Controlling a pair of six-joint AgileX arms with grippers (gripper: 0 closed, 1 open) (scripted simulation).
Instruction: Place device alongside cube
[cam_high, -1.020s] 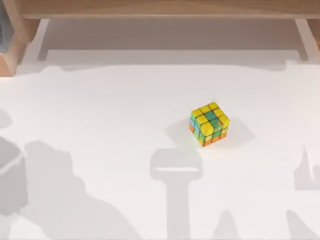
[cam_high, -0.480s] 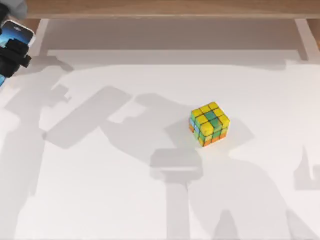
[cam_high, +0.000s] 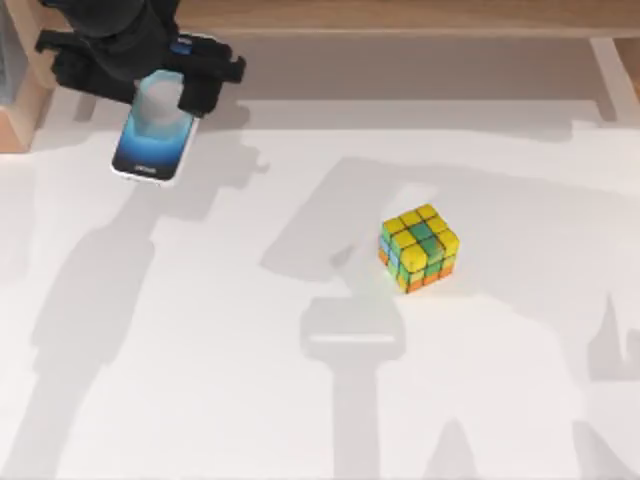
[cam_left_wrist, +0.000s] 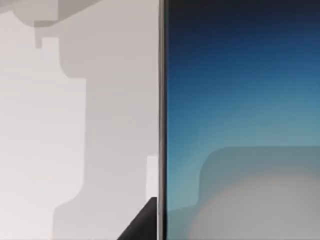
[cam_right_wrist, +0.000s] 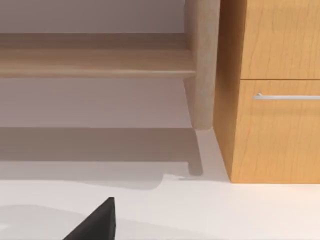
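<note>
You have one device (cam_high: 153, 135) and one cube (cam_high: 419, 247) on the white table (cam_high: 200, 380). Start at your left gripper (cam_high: 140, 62), which sits at the table's far left corner in the top view: it is clamped around the middle of the device, fingers pressed against its two long edges. The phone hangs out from the gripper toward the near side, screen up, its lower end with the white border free. From the left wrist view you see the blue-grey screen (cam_left_wrist: 240, 120) right under the camera, one white edge running straight along it, with bare table beside it; a dark finger tip (cam_left_wrist: 142, 222) pokes in at the edge. The far end of the phone is partly covered by the gripper body in the top view.

The cube stands well apart from the gripper, off to its right and nearer to you, alone on the table, yellow face up.

From the right wrist view you get a wooden cabinet (cam_right_wrist: 270, 100) with one drawer handle (cam_right_wrist: 287, 96); whether that gripper is wide or narrow cannot be told.
</note>
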